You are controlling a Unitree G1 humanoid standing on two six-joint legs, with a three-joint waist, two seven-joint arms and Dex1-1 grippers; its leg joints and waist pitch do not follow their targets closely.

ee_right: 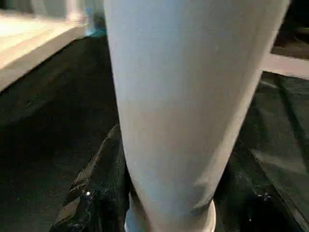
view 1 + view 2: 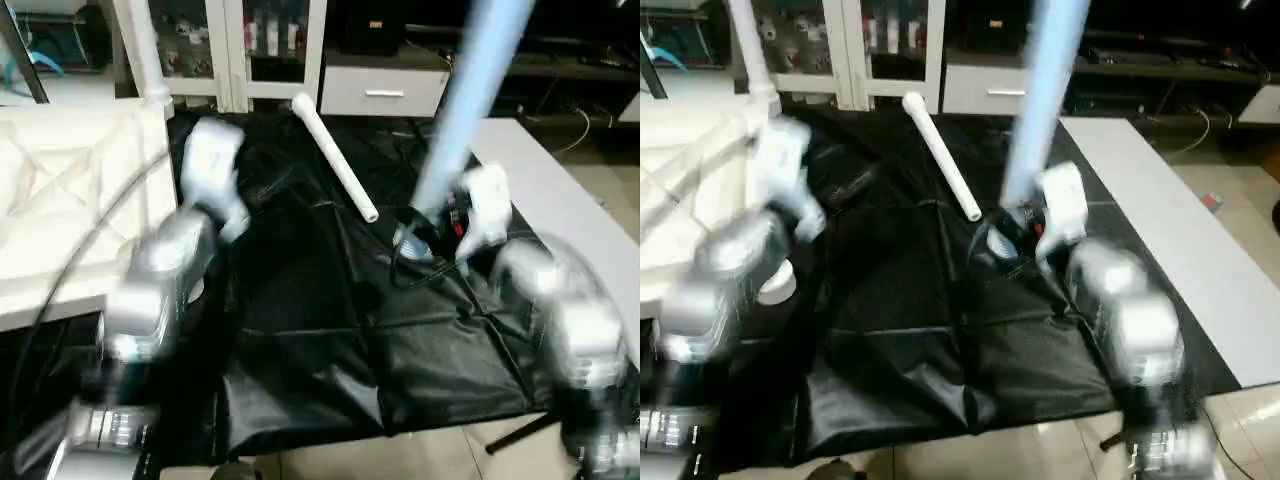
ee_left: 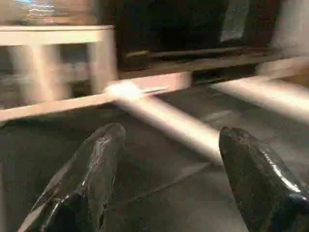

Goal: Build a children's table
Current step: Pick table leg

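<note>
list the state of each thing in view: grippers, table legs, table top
left gripper: open, empty, fingers apart above the black sheet
right gripper: shut on held leg
held leg: lifted, standing nearly upright
loose leg: lying flat on the black sheet
fitted leg: standing upright in a corner of the table top
table top: upside down, ribbed underside up

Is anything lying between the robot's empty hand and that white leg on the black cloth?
Nothing visible. The left gripper has its fingers apart, and past them there is just bare black cloth up to the lying leg.
</note>
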